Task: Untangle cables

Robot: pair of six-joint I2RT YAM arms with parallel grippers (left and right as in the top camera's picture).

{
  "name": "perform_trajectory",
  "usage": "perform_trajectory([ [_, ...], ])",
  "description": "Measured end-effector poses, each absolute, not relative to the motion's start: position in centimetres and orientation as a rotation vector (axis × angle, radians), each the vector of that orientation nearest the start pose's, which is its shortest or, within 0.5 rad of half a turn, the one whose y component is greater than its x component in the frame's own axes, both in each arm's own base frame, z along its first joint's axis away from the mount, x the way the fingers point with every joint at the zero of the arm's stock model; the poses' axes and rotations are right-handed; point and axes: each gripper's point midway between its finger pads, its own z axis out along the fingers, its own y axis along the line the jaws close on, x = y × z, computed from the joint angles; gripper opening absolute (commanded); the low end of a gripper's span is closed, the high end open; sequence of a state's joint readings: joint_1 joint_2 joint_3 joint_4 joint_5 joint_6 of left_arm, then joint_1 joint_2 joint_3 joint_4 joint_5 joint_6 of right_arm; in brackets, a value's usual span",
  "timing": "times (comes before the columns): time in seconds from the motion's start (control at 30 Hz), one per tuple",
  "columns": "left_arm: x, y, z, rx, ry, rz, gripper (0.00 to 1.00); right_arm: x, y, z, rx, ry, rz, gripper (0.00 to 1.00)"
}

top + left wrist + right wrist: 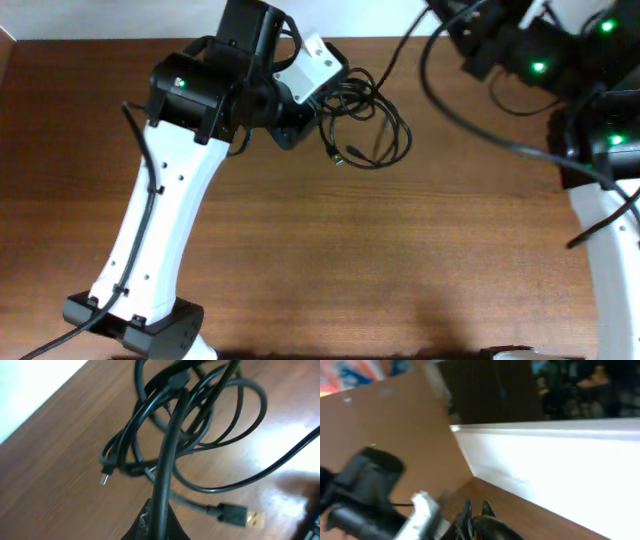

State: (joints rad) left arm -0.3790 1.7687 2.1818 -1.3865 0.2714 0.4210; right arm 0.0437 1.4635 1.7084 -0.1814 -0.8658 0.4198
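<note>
The cables (365, 122) hang as a looped black bundle above the wooden table (400, 250), at the back middle. In the left wrist view the bundle (200, 425) shows a small plug (104, 479) and a USB plug (240, 516). My left gripper (160, 522) is shut on one strand that runs up into the loops. From overhead the gripper (300, 118) is mostly hidden under its wrist, just left of the bundle. My right gripper (452, 22) is at the back edge, and a strand rises from the bundle toward it. In its wrist view the jaws (476, 510) are closed on a dark cord.
The left arm (150, 220) crosses the table's left half. The right arm (600, 140) with its thick wiring stands at the right edge. A white wall (555, 460) runs along the table's back edge.
</note>
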Motion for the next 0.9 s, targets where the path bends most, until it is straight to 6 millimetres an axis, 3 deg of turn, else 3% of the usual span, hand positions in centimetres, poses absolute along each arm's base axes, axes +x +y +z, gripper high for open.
perform_trajectory([
  [0.1,36.1,-17.2,34.5,0.998,2.267,-0.271,0.00,40.8,10.5,49.7,-0.324,1.606,0.942,0.04],
  [0.2,34.7,-14.2,38.3,0.894,2.193,-0.223,0.00,41.7,4.4,48.9,-0.184,1.645,0.858,0.04],
  [0.33,34.0,-10.1,41.2,0.759,2.144,-0.151,0.00,41.7,-2.2,48.4,-0.045,1.657,0.758,0.04],
  [0.47,33.2,-7.6,43.0,0.670,2.117,-0.096,0.00,40.9,-8.7,47.7,0.114,1.666,0.653,0.04],
  [0.6,33.0,-5.9,43.8,0.598,2.109,-0.060,0.00,40.3,-11.6,47.6,0.176,1.654,0.594,0.04],
  [0.8,32.7,-6.9,43.9,0.616,2.095,-0.130,0.00,40.2,-11.6,47.6,0.152,1.657,0.568,0.04],
  [0.9,32.4,-8.0,44.1,0.612,2.087,-0.223,0.00,40.4,-12.9,45.9,0.165,1.709,0.448,0.04],
])
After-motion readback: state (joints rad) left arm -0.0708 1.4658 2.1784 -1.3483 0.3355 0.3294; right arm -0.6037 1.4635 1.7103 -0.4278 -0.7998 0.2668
